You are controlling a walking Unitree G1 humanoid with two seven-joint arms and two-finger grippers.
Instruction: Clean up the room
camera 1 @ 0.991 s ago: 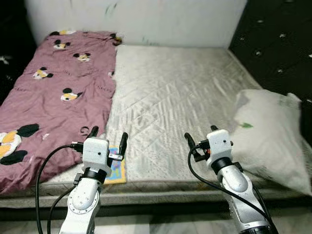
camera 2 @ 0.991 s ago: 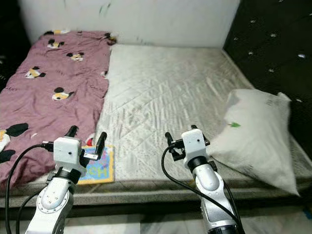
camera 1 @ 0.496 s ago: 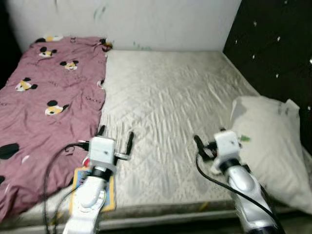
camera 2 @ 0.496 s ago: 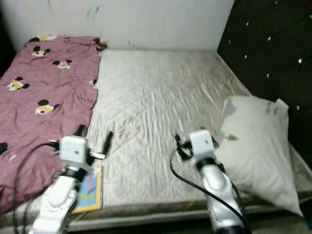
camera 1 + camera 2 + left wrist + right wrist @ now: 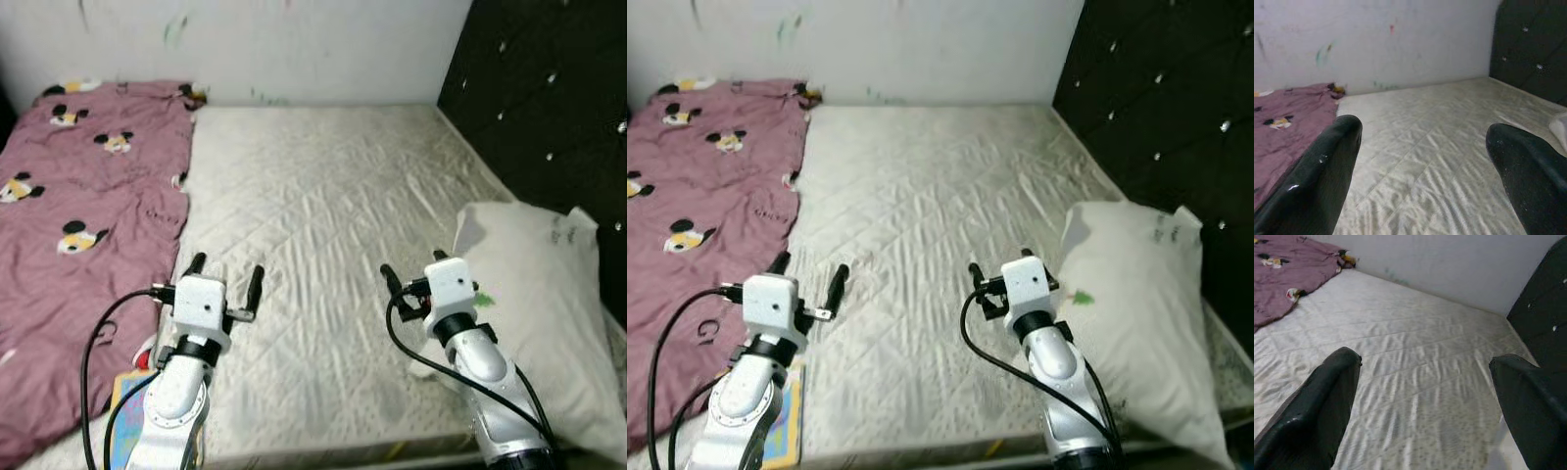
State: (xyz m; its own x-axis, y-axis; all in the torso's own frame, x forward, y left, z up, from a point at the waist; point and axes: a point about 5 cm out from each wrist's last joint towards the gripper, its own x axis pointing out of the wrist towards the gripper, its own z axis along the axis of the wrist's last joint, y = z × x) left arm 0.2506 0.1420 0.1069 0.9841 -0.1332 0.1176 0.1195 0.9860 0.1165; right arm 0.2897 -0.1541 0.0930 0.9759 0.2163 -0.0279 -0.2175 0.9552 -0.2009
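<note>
Probably the pillow (image 5: 534, 313) would be handled as a light, soft, yielding thing, best pinched at its near corner or along the edge closest to the right gripper (image 5: 407, 277), since a grasp on the puffed middle could be expected to slip. It was seen lying at the right side of the bare quilted mattress (image 5: 323, 206), against the dark tufted headboard (image 5: 549, 98), white and rumpled with a small green mark (the maroon cartoon-print blanket (image 5: 78, 215) lay well apart on the left). Both the right gripper, just beside the pillow, and the left gripper (image 5: 224, 275) were held over the mattress with fingers spread wide and nothing between them.
</note>
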